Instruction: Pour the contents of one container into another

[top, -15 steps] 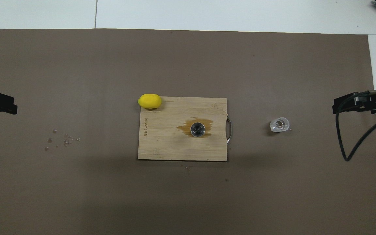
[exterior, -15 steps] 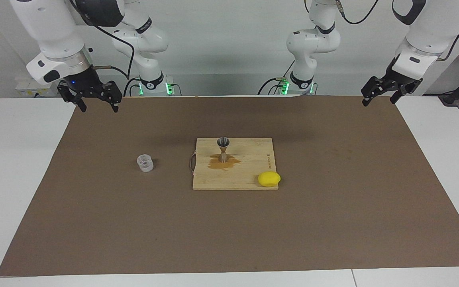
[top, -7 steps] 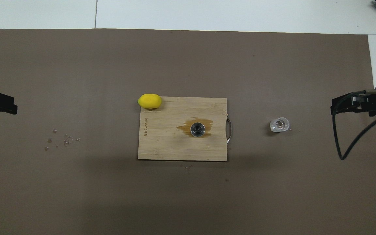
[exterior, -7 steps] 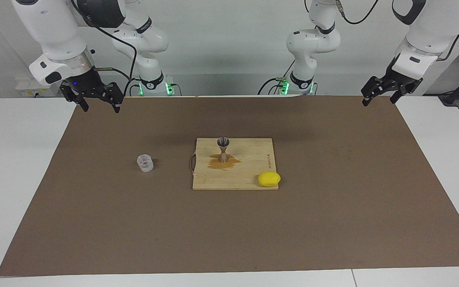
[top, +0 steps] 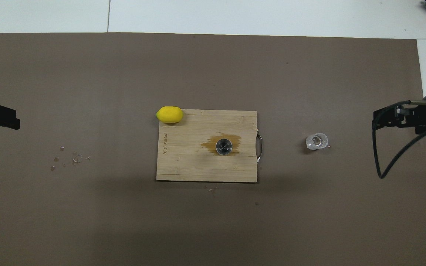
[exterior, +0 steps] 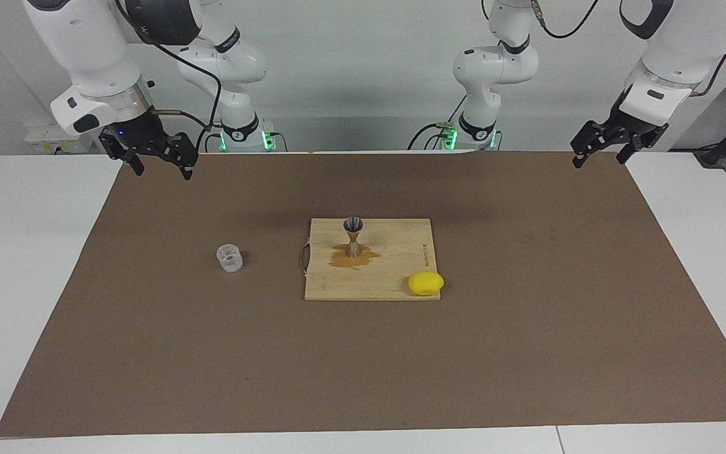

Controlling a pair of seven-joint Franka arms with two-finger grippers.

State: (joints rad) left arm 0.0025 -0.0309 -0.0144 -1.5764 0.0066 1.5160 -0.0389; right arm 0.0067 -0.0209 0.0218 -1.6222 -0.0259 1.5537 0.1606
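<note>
The small clear glass cup point(exterior: 229, 257) point(top: 317, 141) stands upright on the brown mat, beside the board toward the right arm's end. The metal hourglass jigger point(exterior: 353, 236) point(top: 223, 146) stands upright on the wooden cutting board point(exterior: 394, 277) point(top: 190, 162), in a brown wet stain point(exterior: 353, 258). My right gripper point(exterior: 162, 171) point(top: 383, 118) hangs open over the mat's edge at its own end, apart from the cup and holding nothing. My left gripper point(exterior: 598, 161) point(top: 9, 120) waits open over the mat's edge at the left arm's end, also holding nothing.
A yellow lemon point(exterior: 425, 283) point(top: 169, 114) rests at a corner of the board, on its side away from the robots. Small droplets point(top: 68, 159) dot the mat toward the left arm's end. White tabletop point(exterior: 23, 252) borders the mat.
My right gripper has shifted slightly inward over the mat, toward the middle of the table. The left arm, cup and jigger have not moved.
</note>
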